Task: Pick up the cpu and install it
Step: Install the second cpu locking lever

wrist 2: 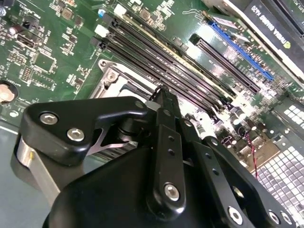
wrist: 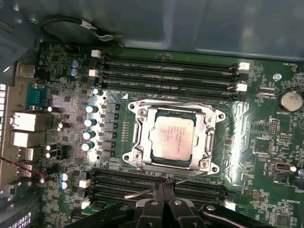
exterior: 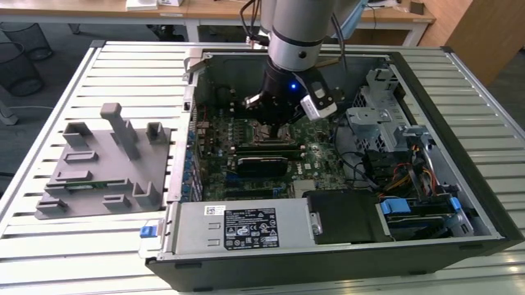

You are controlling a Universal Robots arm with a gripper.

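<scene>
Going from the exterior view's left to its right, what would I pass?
Grey tray with upright holders → the open computer case's left wall → the end effector over the motherboard → the blue-tabbed drive bay.

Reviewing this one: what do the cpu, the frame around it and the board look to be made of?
The cpu: a matte silvery metal top plate, dull sheen, with a dark green rim. The frame: bare bright metal, apparently steel, glinting at its edges. The board: green, glossy-coated circuit laminate, with light streaks across it.
</scene>
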